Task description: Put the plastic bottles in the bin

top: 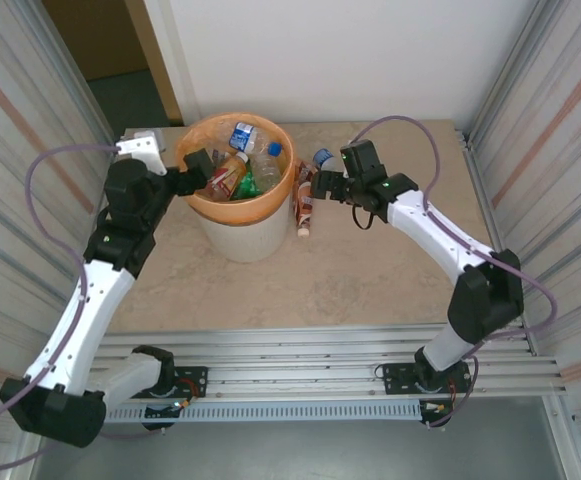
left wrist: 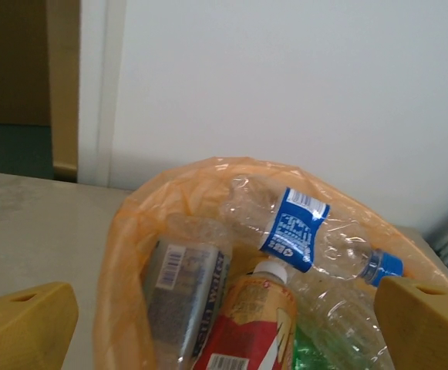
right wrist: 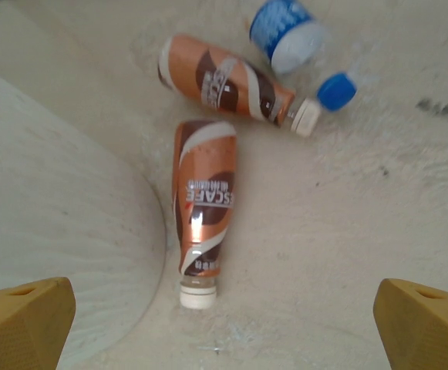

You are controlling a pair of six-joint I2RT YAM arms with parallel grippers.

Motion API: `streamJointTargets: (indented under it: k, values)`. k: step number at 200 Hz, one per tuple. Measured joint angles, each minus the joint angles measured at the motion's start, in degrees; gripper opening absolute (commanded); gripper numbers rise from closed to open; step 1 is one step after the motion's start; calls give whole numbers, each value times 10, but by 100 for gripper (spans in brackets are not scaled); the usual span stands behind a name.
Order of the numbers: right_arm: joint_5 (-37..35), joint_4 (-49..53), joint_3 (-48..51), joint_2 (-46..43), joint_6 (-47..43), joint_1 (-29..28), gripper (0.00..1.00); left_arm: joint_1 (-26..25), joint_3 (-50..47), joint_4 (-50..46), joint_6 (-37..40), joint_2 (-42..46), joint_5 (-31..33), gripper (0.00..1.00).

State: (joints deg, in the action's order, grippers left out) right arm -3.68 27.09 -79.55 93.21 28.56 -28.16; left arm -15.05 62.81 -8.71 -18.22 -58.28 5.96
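Plastic bottles [top: 240, 165] fill the bin [top: 238, 238] up to its rim, heaped inside the orange bag [left wrist: 123, 247]. A clear blue-labelled bottle [left wrist: 297, 231] lies across the top, a red-labelled bottle [left wrist: 254, 324] points its white cap upward beneath it, and a grey-labelled bottle [left wrist: 185, 293] leans against the bag's left side. The bin stands left of the middle on the far half of the table [top: 370, 285], near the back wall. The left gripper [top: 202, 165] hangs at the bin's left rim with its jaws spread wide and nothing between them. Three more bottles lie on the table just right of the bin. A brown coffee bottle [right wrist: 204, 212] runs alongside the bin's curved wall, close to it, though contact cannot be made out. A second brown bottle [right wrist: 227, 85] lies crosswise beyond its base, and a blue-capped bottle [right wrist: 297, 38] sits just past that. The right gripper [top: 322, 185] hovers over these three, jaws released wide and holding nothing. Bare tabletop lies open to the right of them and across the whole near half of the table, while ribbed side panels [top: 30, 100] close in on both edges.
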Motion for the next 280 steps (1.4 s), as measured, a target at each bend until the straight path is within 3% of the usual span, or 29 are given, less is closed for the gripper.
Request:
streamJointTargets:
  k: [81, 189, 235, 280]
  values:
    - [87, -4, -47, 148, 0, 1, 94, 53, -121, 1, -48, 101, 44, 99]
    - [120, -16, -167, 300, -7, 7, 79, 57, -130, 15, -69, 93, 37, 99]
    - [127, -15, -199, 343, -7, 9, 77, 57, -133, 17, -74, 93, 35, 99]
    - [127, -13, -209, 367, -7, 11, 68, 57, -137, 17, -76, 92, 30, 99]
